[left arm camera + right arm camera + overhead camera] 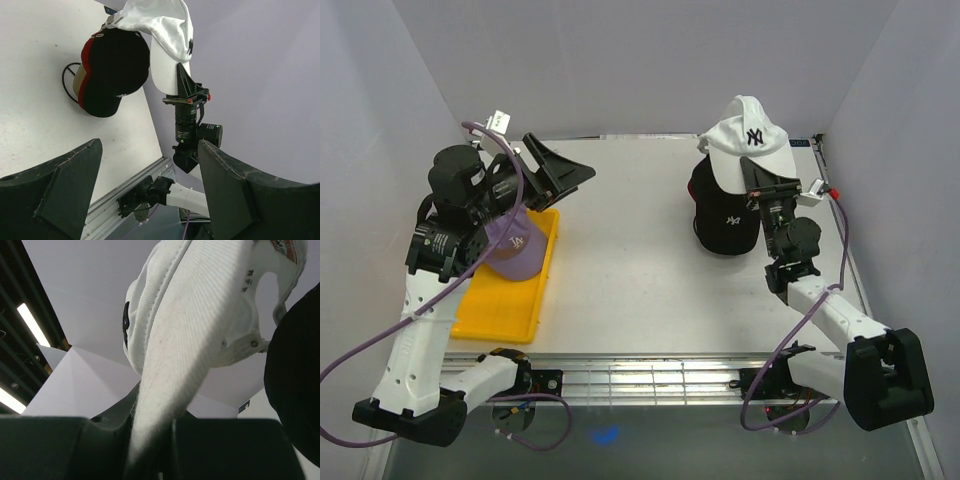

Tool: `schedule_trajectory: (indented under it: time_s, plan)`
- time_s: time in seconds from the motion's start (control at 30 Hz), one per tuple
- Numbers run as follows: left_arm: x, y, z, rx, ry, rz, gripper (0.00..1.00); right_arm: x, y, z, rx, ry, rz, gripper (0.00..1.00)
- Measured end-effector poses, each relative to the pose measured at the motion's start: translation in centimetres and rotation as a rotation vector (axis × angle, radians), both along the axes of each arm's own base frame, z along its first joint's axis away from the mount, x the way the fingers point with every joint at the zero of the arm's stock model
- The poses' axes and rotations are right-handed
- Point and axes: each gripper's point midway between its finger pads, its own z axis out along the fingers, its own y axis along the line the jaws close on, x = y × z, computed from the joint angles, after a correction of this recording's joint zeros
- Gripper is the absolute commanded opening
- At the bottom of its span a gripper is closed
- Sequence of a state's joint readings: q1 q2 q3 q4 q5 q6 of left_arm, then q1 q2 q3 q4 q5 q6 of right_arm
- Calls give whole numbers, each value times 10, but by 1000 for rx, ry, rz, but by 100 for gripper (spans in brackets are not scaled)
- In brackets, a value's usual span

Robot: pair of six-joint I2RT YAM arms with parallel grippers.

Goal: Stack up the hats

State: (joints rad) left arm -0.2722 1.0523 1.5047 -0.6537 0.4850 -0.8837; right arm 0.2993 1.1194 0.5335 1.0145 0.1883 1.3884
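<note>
Item: white fabric baseball cap with black NY (752, 135), raised and tilted over the black fabric cap with white NY (723, 218) at the far right of the grey table (640, 270). Its crown appears to touch the black one, though contact is not certain. Holder: right gripper (757, 190), clamped on the white brim alone. Hazards, as judged: the grip takes only 1 thin edge, so the brim may slide out, or the crown may swing and land askew. A low or off-centre descent could shove the black cap, and the red fabric cap (85, 67) nested under it, off the black wire stand (66, 80), undoing 2 placed hats. Remaining: lavender fabric cap with white LA (513, 245), lying in the yellow plastic tray (510, 310) at the left, well apart from the stack. Left gripper (565, 178): jaws wide, holding nothing, hovering above the tray's far end. Obstructions: nothing lies between the white cap and the stack; the left arm overhangs the lavender cap and partly hides it.
</note>
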Motion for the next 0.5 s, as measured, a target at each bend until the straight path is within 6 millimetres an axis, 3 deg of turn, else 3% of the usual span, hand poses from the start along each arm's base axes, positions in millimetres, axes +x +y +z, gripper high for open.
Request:
schedule_trajectory:
  time_s: [0.1, 0.23, 0.33, 0.43, 0.5]
  plan:
    - [0, 0, -4, 3, 8, -4, 88, 6, -3, 10, 7, -18, -4, 8]
    - [3, -1, -13, 7, 23, -5, 87, 25, -5, 50, 10, -63, -5, 8]
    - [6, -3, -23, 11, 45, -6, 87, 23, -11, 80, 13, -120, -15, 8]
    - [8, -4, -32, 13, 62, -10, 87, 18, -16, 85, 12, -141, -25, 8]
    - [9, -5, -34, 12, 66, -15, 87, 15, -17, 72, 11, -132, -23, 8]
